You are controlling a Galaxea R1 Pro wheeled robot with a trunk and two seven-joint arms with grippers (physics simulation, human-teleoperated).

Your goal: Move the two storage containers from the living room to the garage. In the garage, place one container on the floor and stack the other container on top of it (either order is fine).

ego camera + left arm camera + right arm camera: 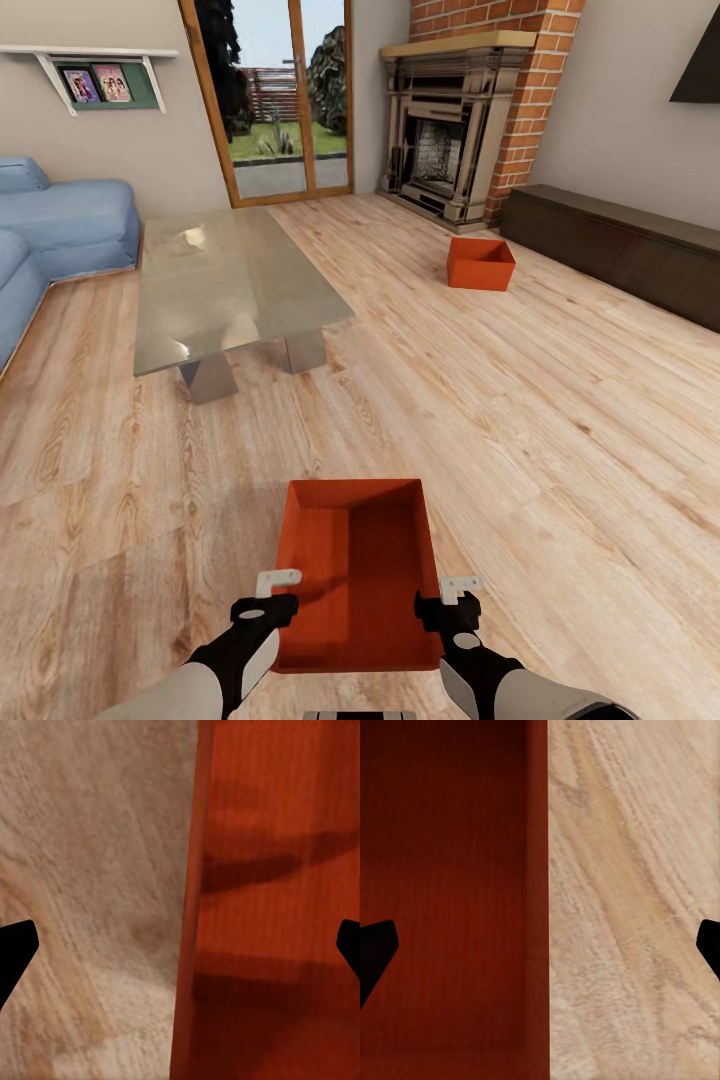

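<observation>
One orange-red storage container [355,560] sits on the light wood plank floor of the living room, right in front of me. My left gripper [278,580] hangs open over its left wall and my right gripper [460,586] hangs open over its right wall. In the left wrist view the left gripper [180,949] straddles that wall, with the ribbed container [277,907] bottom on one side and floor on the other. The right gripper [540,949] likewise straddles the container [442,870] wall. The second container [481,263] stands far off, near the brick fireplace [450,140].
A glass coffee table [230,280] stands ahead to the left, with a blue sofa [60,230] beyond it. A dark low cabinet [620,250] lines the right wall. Wood-framed glass doors [275,100] are at the back. Open plank floor [520,420] lies between the two containers.
</observation>
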